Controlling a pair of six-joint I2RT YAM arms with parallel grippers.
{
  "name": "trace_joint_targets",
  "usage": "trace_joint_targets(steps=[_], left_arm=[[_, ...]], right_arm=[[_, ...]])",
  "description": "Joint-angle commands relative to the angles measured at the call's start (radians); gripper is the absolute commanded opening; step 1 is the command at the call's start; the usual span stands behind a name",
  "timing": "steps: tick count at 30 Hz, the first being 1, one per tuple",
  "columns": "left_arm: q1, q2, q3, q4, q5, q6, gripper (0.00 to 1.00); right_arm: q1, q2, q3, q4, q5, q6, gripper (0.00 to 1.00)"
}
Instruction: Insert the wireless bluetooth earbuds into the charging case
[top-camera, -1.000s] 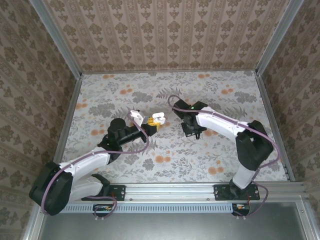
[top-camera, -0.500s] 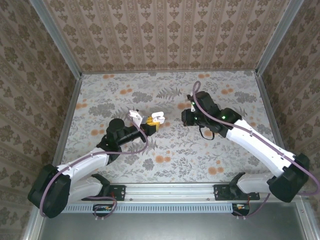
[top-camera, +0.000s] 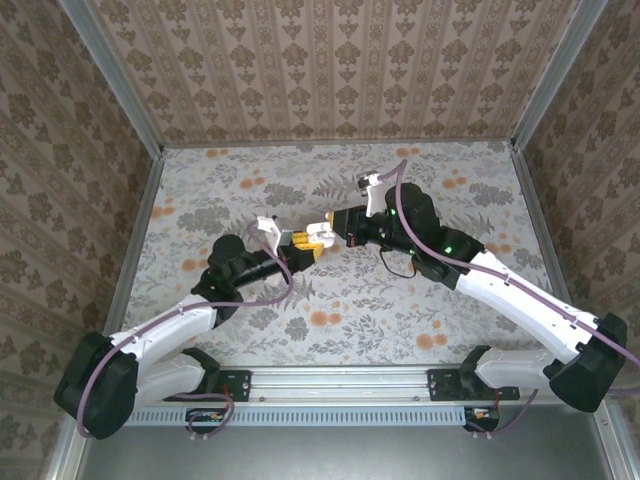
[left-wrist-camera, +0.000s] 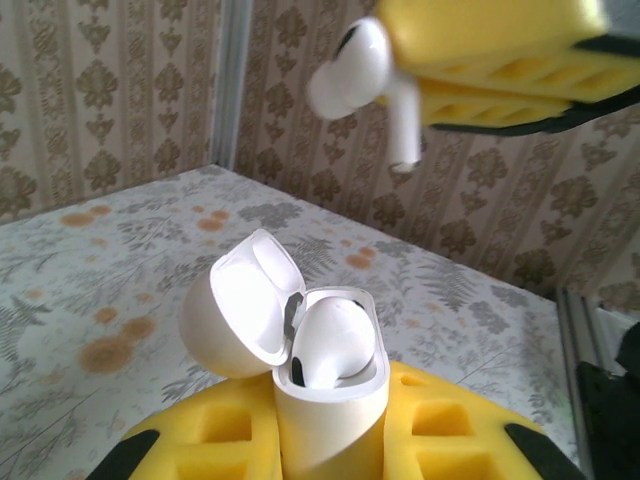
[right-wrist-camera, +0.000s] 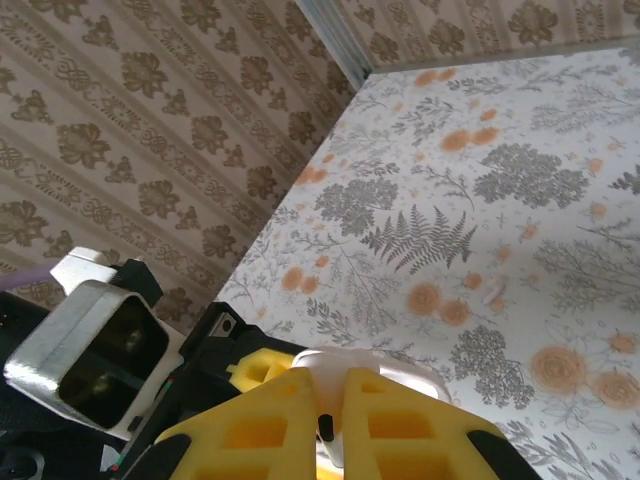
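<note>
Step in hand: seat the second earbud in the charging case.

1. Tool state: the right gripper is clamped almost fully closed on the second earbud, which hangs stem-down above the case mouth and slightly to its right, well apart from it; the left gripper is closed tight on the lower body of the case, holding it upright above the table.
2. Procedure, as I judge it: I move the left arm to bring the case toward the earbud; I shift the right arm toward the vacant bay; I keep the stem vertical and in line with that bay; I descend slowly; I open the jaws only once the bud sits flush.
3. Hazards: the stem may catch the case rim; contact with the lid could tip the case in its grip.

Containers: the case lid stands hinged open to the left; 1 earbud is seated inside, its rounded head above the rim; the vacant bay appears to lie on the lid side, largely hidden.
</note>
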Motion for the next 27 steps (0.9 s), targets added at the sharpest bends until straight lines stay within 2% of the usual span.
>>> trace_joint_targets(steps=[1,9,27], left_arm=[[0.009,-0.035,0.039,0.082,0.089,-0.061,0.0],[0.031,-0.016,0.053,0.222,0.199,-0.2,0.0],[0.031,-0.026,0.065,0.256,0.211,-0.257,0.0]], right_arm=[[0.004,-0.041,-0.031,0.082,-0.055,-0.044,0.11],[0.004,-0.093,-0.057,0.094,-0.092,-0.105,0.1],[0.003,-0.122,-0.103,0.17,-0.149,-0.088,0.09]])
